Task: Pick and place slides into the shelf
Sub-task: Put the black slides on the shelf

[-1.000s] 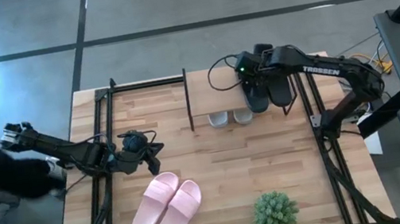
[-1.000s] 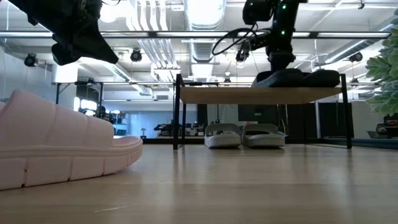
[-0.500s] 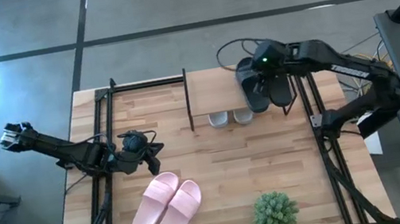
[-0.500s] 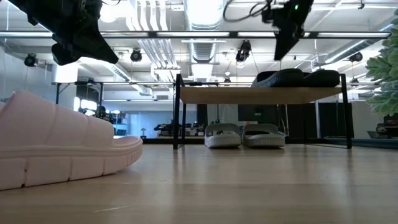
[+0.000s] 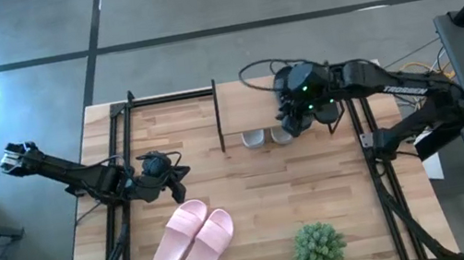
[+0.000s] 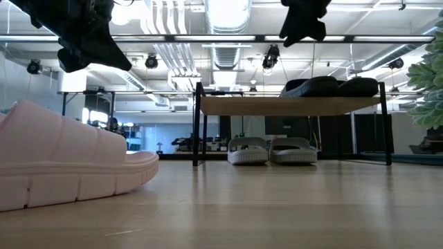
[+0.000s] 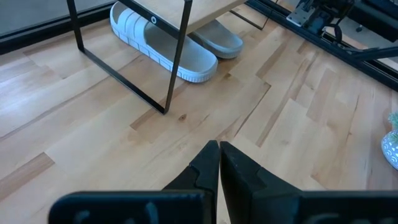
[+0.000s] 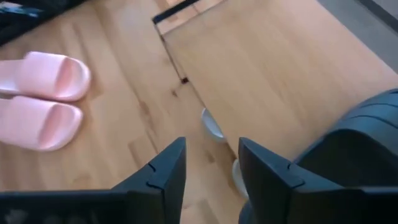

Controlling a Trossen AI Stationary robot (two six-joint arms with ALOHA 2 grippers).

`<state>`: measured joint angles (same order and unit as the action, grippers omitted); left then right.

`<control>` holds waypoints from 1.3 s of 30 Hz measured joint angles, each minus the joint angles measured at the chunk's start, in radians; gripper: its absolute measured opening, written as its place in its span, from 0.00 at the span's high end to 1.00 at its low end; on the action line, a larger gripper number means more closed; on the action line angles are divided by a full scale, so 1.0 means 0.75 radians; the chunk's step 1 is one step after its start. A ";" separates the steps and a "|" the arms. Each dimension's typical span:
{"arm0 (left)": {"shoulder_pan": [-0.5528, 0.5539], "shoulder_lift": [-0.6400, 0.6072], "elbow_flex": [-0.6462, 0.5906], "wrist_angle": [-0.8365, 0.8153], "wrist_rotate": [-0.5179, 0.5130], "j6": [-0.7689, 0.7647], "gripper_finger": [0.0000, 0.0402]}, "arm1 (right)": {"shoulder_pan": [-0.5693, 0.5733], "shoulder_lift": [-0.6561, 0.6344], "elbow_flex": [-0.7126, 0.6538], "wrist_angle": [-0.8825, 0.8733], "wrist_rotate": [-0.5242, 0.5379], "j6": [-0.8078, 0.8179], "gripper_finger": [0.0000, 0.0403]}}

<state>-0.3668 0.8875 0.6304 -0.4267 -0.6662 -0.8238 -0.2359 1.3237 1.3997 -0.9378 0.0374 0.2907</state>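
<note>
The shelf (image 5: 252,106) stands at the table's far side, its plank top on thin black legs (image 6: 287,105). Two black slides (image 6: 332,86) lie on its top at the right end. They also show in the right wrist view (image 8: 357,140). Two grey-white slides (image 5: 268,136) stand on the table under it (image 6: 271,149). Two pale pink slides (image 5: 193,239) lie side by side on the table near the front (image 8: 43,93). My right gripper (image 8: 211,168) is open and empty, high above the shelf's right part (image 6: 301,21). My left gripper (image 7: 219,149) is shut and empty above the table's left (image 5: 178,193).
A small green plant (image 5: 319,247) stands near the front edge, right of the pink slides. Black frame rails (image 5: 116,167) run along the table's left and right sides. Bare wood lies between the shelf and the pink slides.
My right gripper has risen off the black slides, which stay on the shelf top, and has moved a little toward the table's near-left. A person at the far left has gone out of view.
</note>
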 joint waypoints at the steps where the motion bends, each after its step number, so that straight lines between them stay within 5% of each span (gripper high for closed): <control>1: 0.000 0.000 0.000 0.000 0.000 0.000 1.00 | 0.013 0.020 0.004 0.001 0.025 0.011 0.67; 14: 0.000 0.000 0.000 -0.001 0.009 -0.001 1.00 | -0.027 0.312 0.111 -0.124 0.302 -0.194 0.88; 24: 0.000 0.000 0.000 -0.001 0.037 -0.003 1.00 | -0.152 0.350 0.122 -0.217 0.304 -0.309 0.97; 39: -0.001 0.000 0.000 -0.001 0.037 -0.005 1.00 | -0.213 0.343 0.125 -0.236 0.302 -0.320 0.98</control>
<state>-0.3676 0.8879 0.6304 -0.4274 -0.6388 -0.8272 -0.3954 1.5806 1.4936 -1.1147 0.2637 0.0509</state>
